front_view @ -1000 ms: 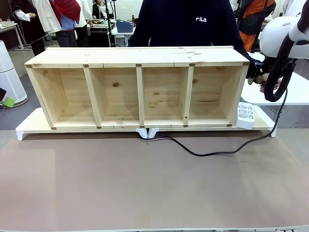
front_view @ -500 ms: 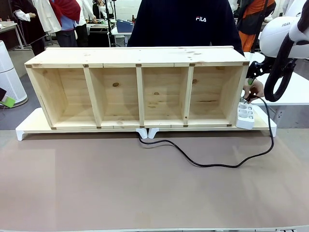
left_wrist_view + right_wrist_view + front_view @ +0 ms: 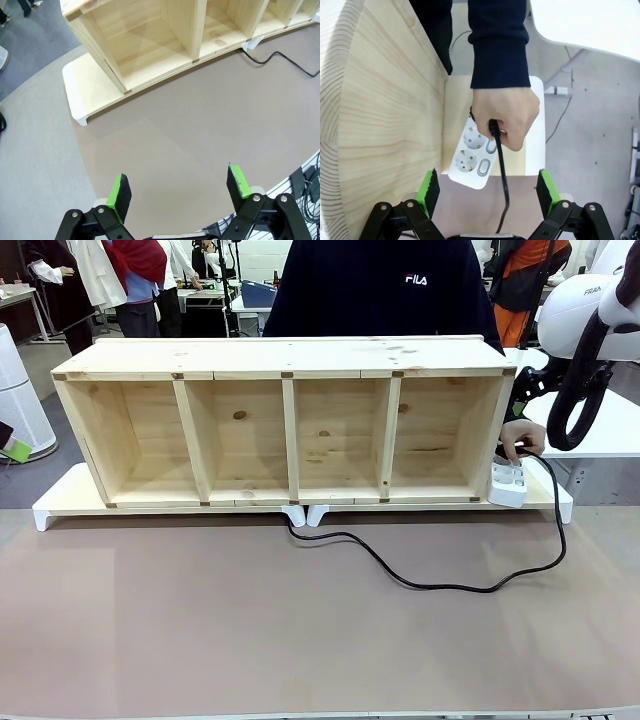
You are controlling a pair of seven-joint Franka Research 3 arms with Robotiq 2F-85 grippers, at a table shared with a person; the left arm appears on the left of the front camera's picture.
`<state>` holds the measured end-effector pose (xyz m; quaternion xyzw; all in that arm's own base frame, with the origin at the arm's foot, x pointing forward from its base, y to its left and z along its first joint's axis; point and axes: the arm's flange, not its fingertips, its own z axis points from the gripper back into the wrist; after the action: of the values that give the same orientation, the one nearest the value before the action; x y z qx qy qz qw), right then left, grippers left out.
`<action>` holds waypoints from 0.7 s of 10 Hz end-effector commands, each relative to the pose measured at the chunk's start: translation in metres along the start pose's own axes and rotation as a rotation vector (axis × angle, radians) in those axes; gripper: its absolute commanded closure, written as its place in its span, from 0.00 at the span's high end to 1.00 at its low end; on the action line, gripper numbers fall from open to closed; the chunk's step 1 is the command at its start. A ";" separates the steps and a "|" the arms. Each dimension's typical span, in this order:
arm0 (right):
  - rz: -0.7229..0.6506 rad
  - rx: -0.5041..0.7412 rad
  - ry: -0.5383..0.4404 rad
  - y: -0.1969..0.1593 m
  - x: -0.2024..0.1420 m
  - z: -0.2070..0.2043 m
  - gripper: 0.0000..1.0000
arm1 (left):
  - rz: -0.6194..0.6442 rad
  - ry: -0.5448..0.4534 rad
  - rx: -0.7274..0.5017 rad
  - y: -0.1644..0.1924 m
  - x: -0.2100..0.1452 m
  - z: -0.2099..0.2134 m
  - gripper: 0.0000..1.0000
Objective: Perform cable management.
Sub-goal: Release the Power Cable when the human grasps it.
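Observation:
The cable (image 3: 430, 585) is a thin black cord that leaves the shelf's underside at the middle and loops over the brown mat. It rises at the right to a person's hand (image 3: 520, 437). In the right wrist view that hand (image 3: 505, 112) holds the plug end against the white power strip (image 3: 472, 160), and the cable (image 3: 502, 170) trails down from it. My right gripper (image 3: 487, 185) hovers open just above the strip and the hand, touching neither. My left gripper (image 3: 178, 186) is open over bare mat, far from the cable (image 3: 280, 52).
A long wooden shelf (image 3: 290, 358) with several open compartments stands on a white base (image 3: 60, 502) across the table's far side. The power strip (image 3: 507, 483) leans at its right end. My right arm (image 3: 580, 330) hangs above that corner. The person stands behind the shelf.
The person's hand has come down from beside the shelf's right end to the power strip with the plug. The cable's loop has sagged toward the front of the mat.

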<state>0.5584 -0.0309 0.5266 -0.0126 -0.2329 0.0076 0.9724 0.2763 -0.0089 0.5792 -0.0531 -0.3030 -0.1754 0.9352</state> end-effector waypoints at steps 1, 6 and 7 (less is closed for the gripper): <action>-0.002 0.000 0.005 -0.001 -0.001 0.000 1.00 | 0.010 0.006 -0.005 0.000 -0.002 0.001 1.00; -0.002 0.000 0.005 -0.001 -0.001 0.000 1.00 | 0.010 0.006 -0.005 0.000 -0.002 0.001 1.00; -0.002 0.000 0.005 -0.001 -0.001 0.000 1.00 | 0.010 0.006 -0.005 0.000 -0.002 0.001 1.00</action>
<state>0.5584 -0.0309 0.5266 -0.0127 -0.2329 0.0076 0.9724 0.2763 -0.0089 0.5792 -0.0531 -0.3030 -0.1754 0.9352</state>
